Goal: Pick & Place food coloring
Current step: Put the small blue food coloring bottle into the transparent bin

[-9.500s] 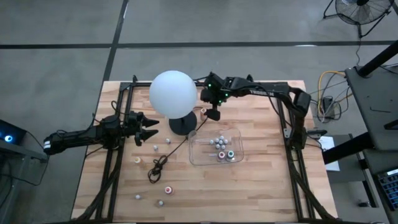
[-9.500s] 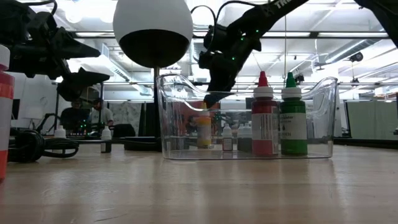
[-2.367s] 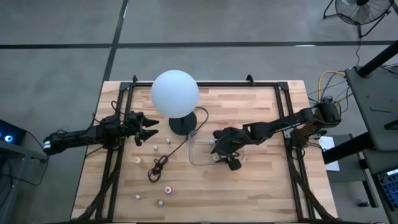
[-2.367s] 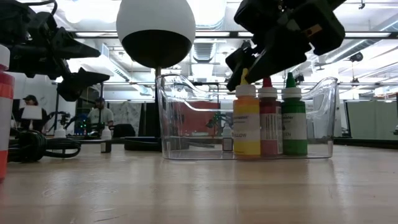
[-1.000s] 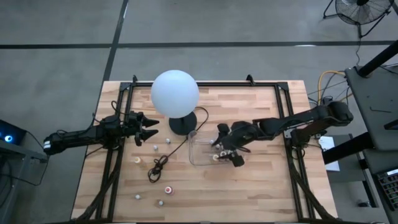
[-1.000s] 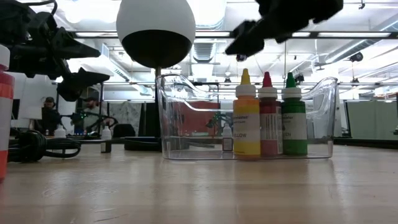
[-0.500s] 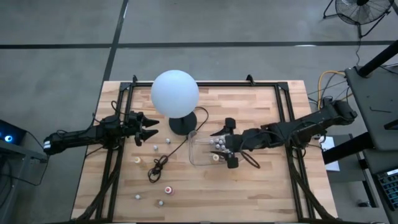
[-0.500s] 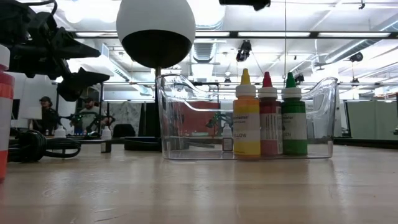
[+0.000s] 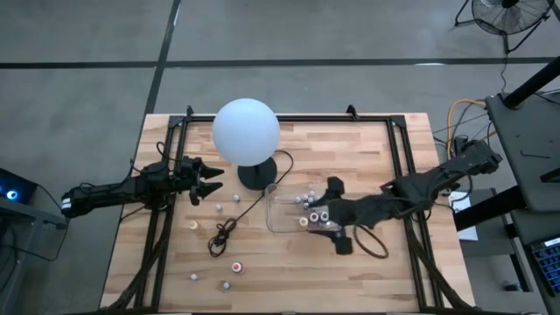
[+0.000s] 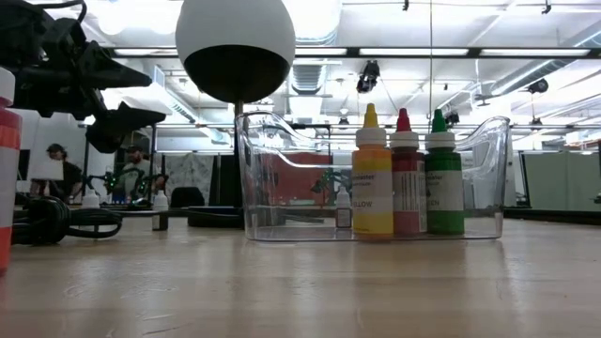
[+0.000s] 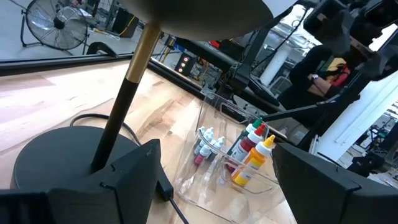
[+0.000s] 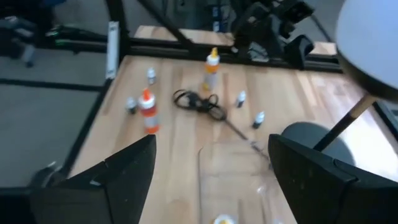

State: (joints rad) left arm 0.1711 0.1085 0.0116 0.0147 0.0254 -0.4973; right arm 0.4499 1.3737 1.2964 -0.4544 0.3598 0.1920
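Observation:
Food coloring bottles stand in the clear tray [image 9: 287,215]: yellow [image 10: 373,174], red [image 10: 405,174] and green [image 10: 442,174] at its near wall, small white-capped ones [image 9: 304,199] behind. More bottles stand loose on the table's left half [image 9: 218,207], [image 9: 236,267], [image 12: 148,109]. My right gripper [image 9: 333,217] hangs open high above the tray's right part, holding nothing, and is out of the low view. My left gripper [image 9: 206,179] waits open at the table's left, pointing level at the lamp base [image 11: 62,162].
A white globe lamp [image 9: 246,129] stands left of the tray on a black base [image 9: 256,175]. Its cable lies coiled [image 9: 223,234] among the loose bottles. Black frame rails [image 9: 157,236] run along the table's sides. People show in the room beyond [image 10: 136,169].
My right gripper has risen from behind the tray, passing out of the top of the low view, and has drifted toward the table's near edge while rolling. The yellow bottle has joined the others in the tray.

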